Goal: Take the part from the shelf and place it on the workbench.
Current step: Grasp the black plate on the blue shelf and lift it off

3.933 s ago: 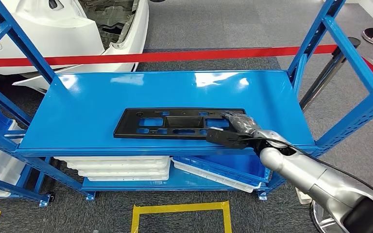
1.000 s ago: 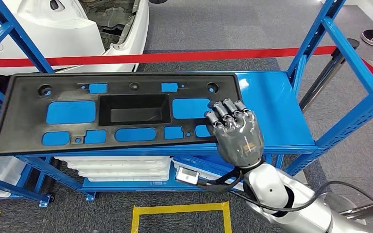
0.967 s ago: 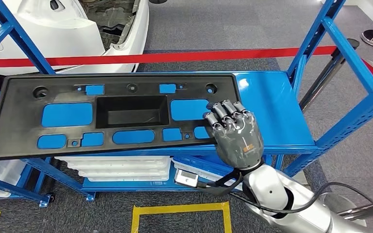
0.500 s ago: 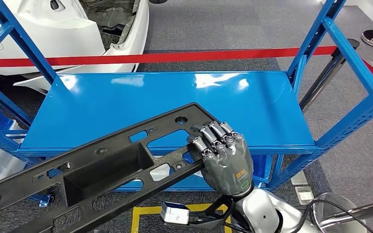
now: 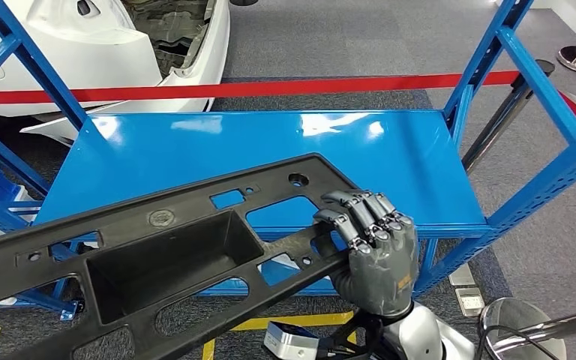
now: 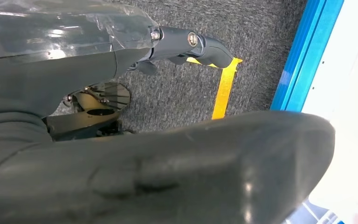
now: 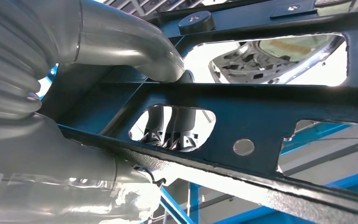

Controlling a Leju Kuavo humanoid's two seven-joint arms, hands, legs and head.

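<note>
Lifted off the shelf (image 5: 420, 161), part (image 5: 157, 255) sits tilted, right-hand fingers (image 5: 360, 217) clamping its end.

The long black plastic panel with cut-outs (image 5: 157, 255), earlier flat on the blue shelf, now hangs tilted off it, gripped at one end by the right robot hand (image 5: 371, 255), drawn back toward the robot.

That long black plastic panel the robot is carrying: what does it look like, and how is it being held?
The long black plastic panel is a flat, matte frame with a deep rectangular recess at its middle, many cut-out windows and small round holes. It is lifted clear of the blue metal shelf and tilted, its far end raised higher toward the robot's left. The right hand grips one end, fingers curled over the upper edge.
</note>
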